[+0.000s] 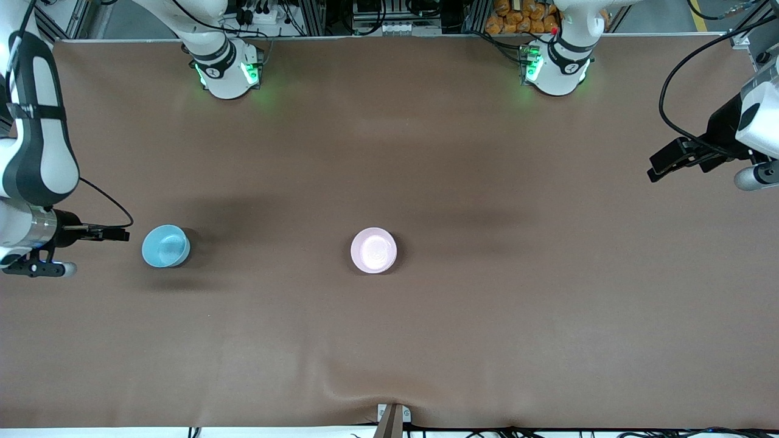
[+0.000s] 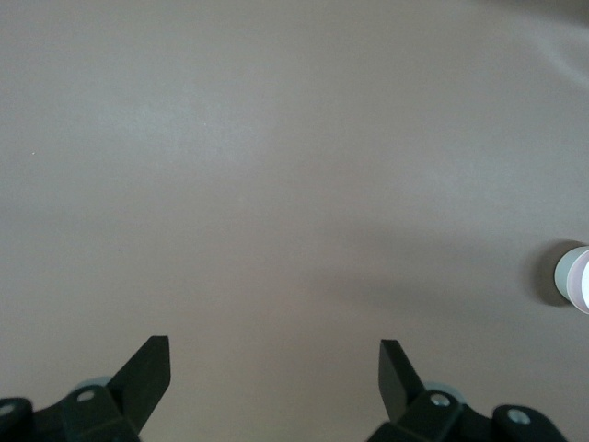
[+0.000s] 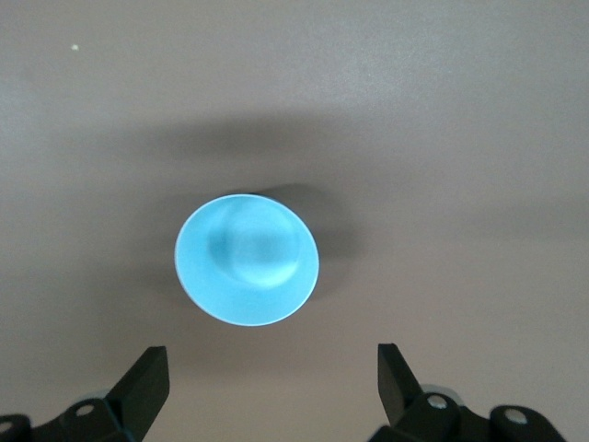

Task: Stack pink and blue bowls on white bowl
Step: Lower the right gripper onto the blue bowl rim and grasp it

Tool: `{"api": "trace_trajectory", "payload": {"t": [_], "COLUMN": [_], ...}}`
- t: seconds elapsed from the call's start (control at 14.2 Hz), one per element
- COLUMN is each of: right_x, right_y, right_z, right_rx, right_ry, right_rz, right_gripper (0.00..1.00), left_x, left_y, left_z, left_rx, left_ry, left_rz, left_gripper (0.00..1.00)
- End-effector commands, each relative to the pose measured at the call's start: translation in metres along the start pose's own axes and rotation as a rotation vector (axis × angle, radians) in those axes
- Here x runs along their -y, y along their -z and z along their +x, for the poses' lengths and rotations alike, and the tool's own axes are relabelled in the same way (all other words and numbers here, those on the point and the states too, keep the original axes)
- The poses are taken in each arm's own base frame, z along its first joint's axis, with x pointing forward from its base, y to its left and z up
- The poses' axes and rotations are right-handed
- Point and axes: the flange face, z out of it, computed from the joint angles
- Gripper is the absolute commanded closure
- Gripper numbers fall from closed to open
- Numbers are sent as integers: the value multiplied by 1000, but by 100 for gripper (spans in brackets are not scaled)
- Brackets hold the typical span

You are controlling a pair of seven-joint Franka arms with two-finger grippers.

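Note:
The light blue bowl (image 1: 165, 246) stands upright on the table toward the right arm's end; it also shows in the right wrist view (image 3: 247, 259). My right gripper (image 1: 118, 233) (image 3: 271, 354) is open and empty, moving toward the blue bowl, still well above the table and short of it. The pale pink bowl (image 1: 373, 250) stands mid-table; in the left wrist view (image 2: 580, 279) a whitish wall shows under its rim. I cannot tell whether that is the white bowl, which shows nowhere by itself. My left gripper (image 1: 660, 163) (image 2: 274, 345) is open and empty over bare table at the left arm's end.
The brown table cloth (image 1: 487, 304) has a small ridge at its edge nearest the front camera, by a clamp (image 1: 392, 420). The two arm bases (image 1: 225, 70) (image 1: 557, 67) stand along the edge farthest from the camera.

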Motion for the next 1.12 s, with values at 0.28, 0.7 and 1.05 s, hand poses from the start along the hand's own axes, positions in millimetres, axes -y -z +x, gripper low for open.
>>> {"api": "trace_trajectory", "payload": {"t": [0.28, 0.7, 1.05], "right_x": [-16, -18, -16], "right_y": [-70, -114, -141], "right_z": [-9, -4, -3], "right_rx": [-65, -106, -119], "right_ry": [40, 66, 89], "right_rz": [-4, -9, -9], "right_gripper": [22, 36, 73], "left_x": [4, 19, 15], "left_y": [7, 16, 20], "left_z": [-6, -8, -9], "left_rx": [-10, -6, -19], "left_ry": [2, 28, 20], "left_rz": [-3, 3, -13], "left_gripper": [0, 0, 0]}}
